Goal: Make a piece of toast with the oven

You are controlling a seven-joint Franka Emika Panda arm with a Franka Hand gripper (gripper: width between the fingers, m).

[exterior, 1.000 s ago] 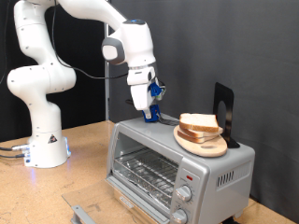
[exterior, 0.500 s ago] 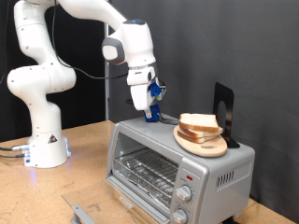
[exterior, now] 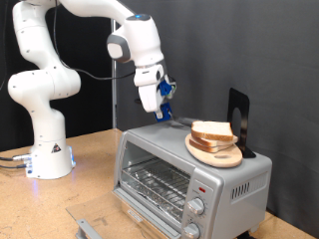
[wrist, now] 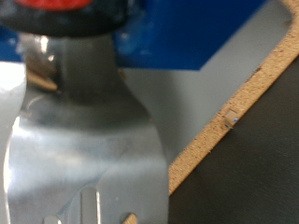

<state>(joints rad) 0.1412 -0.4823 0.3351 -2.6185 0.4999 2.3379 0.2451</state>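
Observation:
The slices of toast (exterior: 211,130) lie on a round wooden plate (exterior: 215,152) on top of the silver oven (exterior: 234,181). The oven's door (exterior: 92,225) hangs open at the exterior view's bottom, and the wire rack (exterior: 159,185) inside is bare. My gripper (exterior: 164,108) hovers above the oven's top, to the exterior view's left of the toast. It is shut on a metal spatula (exterior: 175,120) whose blade points towards the plate. The wrist view shows the slotted spatula blade (wrist: 89,159) up close, above the oven top and a chipboard edge (wrist: 234,117).
A black upright stand (exterior: 237,119) is behind the plate on the oven. Round knobs (exterior: 199,207) run down the oven's right front. The arm's white base (exterior: 45,149) stands on the wooden table (exterior: 90,174) at the exterior view's left.
The gripper with the spatula has risen a little off the oven top and tilted, with the blade now pointing towards the plate. The toast and plate have not moved.

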